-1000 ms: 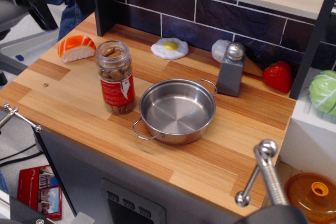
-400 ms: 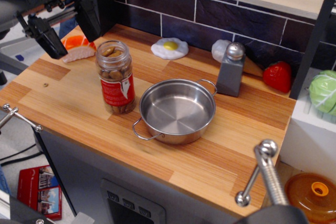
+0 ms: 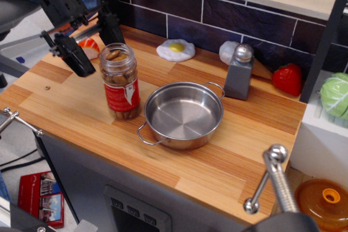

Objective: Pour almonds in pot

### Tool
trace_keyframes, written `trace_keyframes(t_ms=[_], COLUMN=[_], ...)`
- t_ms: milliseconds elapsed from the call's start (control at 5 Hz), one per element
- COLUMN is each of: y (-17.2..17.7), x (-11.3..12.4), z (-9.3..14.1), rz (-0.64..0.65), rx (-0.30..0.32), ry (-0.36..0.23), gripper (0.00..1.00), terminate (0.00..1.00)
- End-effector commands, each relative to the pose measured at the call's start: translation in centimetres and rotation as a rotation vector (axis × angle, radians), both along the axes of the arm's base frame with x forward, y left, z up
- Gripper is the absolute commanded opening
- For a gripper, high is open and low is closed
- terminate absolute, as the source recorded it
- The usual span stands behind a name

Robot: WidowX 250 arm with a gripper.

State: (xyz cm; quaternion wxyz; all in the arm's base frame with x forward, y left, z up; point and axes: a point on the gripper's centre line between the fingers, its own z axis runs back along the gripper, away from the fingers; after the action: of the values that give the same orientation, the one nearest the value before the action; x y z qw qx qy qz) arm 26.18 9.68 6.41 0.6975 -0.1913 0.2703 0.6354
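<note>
**Spread fingers beside the almond jar**

The gripper (image 3: 93, 41) hangs with its fingers (image 3: 76, 55) wide apart and empty, just left of the jar's open mouth. The almonds (image 3: 120, 81) stand upright in their clear jar, close beside the empty pot (image 3: 184, 114) on the wooden counter (image 3: 228, 156).

wood, steel and plastic on a counter
the counter (image 3: 228, 150) is striped wood with a smooth, soft sheen. the pot (image 3: 184, 114) is polished steel, mirror-bright inside. the jar (image 3: 120, 81) is clear glossy plastic with a paper-like label, matt brown almonds (image 3: 113, 55) showing through. the gripper (image 3: 93, 39) looks matt black.
</note>
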Motion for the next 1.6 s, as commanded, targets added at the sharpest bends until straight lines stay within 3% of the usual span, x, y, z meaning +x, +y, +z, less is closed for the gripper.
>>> trace_keyframes(t_ms=[0, 600, 800, 1000, 1200, 1400], y=[-0.9, -3.3, -4.0, -4.9, -5.6, -5.5], x=[-0.2, 0.9, 0.8, 1.3, 1.5, 1.5], z=[0.5, -1.1, -1.8, -2.3, -2.7, -3.0], rz=[0.083, 0.164, 0.157, 0.158, 0.146, 0.176], rx=[0.057, 0.0, 0.046, 0.043, 0.093, 0.099], ry=[-0.021, 0.016, 0.019, 0.03, -0.008, 0.011], gripper=[1.0, 1.0, 1.0, 1.0, 1.0, 0.0], terminate=[0.0, 0.0, 0.0, 0.0, 0.0, 0.0])
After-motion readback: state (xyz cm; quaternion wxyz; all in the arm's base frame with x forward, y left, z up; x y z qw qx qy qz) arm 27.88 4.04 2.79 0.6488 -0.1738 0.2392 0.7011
